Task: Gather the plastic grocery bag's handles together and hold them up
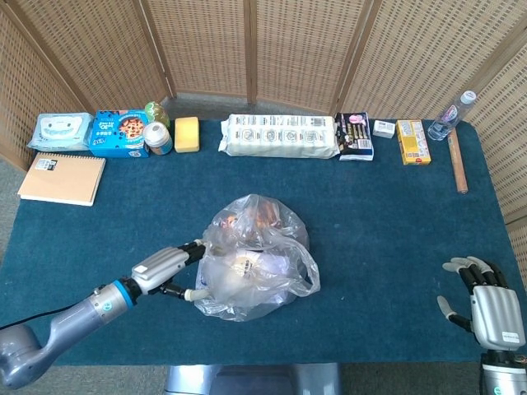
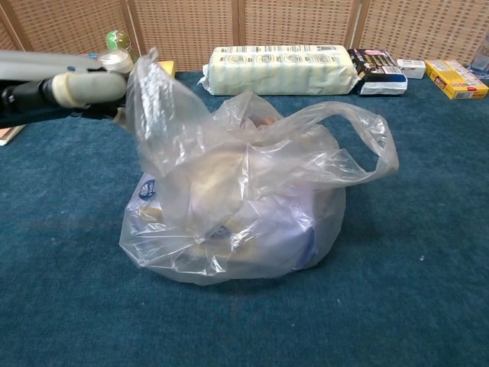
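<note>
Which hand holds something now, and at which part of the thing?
The left hand grips the plastic grocery bag at its left handle, lifting it. The right hand holds nothing.

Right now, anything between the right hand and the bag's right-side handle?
Nothing visible. The right hand sits open near the table's front right corner, and only bare blue tabletop lies between it and the free handle of the plastic bag. The left hand is at the bag's other side.
</note>
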`<state>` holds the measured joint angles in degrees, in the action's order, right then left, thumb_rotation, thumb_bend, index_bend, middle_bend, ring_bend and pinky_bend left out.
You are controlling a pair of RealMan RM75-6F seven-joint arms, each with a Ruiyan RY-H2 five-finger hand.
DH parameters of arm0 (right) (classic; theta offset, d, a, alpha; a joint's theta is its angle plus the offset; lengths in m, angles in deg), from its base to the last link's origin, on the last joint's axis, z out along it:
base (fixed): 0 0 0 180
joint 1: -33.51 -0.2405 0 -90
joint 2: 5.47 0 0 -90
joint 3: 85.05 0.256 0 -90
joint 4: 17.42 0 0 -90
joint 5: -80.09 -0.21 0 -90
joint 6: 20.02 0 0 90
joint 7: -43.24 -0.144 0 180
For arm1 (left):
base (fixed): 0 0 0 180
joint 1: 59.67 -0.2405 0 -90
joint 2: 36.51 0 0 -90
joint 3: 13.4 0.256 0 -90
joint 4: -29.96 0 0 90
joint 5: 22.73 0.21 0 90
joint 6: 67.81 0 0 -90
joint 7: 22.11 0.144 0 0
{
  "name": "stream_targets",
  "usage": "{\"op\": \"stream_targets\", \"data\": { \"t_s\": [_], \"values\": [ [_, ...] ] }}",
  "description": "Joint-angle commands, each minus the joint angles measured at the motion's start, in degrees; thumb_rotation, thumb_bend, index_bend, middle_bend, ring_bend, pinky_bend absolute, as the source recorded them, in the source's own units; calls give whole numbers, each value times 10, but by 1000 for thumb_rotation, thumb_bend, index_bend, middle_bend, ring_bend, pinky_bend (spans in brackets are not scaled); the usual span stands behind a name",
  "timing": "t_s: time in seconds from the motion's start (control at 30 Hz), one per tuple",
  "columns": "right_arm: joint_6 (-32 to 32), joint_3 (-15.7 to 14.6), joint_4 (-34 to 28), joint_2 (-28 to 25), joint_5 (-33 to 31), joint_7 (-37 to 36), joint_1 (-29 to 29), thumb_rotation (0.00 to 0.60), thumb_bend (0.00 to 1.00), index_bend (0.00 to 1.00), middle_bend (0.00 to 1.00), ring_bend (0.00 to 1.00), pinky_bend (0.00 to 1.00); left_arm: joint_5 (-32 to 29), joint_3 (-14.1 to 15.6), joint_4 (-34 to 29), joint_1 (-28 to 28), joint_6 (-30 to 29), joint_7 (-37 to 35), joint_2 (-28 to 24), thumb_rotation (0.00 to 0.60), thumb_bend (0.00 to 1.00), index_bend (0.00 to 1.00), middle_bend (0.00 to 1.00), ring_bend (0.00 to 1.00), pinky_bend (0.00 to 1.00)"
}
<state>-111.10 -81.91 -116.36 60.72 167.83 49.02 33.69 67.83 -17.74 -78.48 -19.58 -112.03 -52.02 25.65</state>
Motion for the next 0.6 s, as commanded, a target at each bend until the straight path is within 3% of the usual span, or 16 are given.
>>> {"op": "stream_targets", "data": {
  "t_s": [0.03, 0.37, 0.6],
  "values": [
    [0, 0, 2, 1, -1, -3, 1, 600, 286, 319, 289, 206, 154, -21, -14, 8, 9, -10, -25, 26, 0, 4, 109, 104, 41, 149],
    [-2, 0, 7, 1, 0, -10, 4, 600, 286, 319, 289, 206, 154, -66, -47, 54, 32, -17, -163, 113, 0, 15, 108, 106, 41, 149],
    [0, 1, 9, 2, 0, -10, 4, 600, 287, 319, 289, 207, 154, -97, -79, 82, 35, -26, -330, 164, 0, 42, 108, 137, 56, 159]
  ]
}}
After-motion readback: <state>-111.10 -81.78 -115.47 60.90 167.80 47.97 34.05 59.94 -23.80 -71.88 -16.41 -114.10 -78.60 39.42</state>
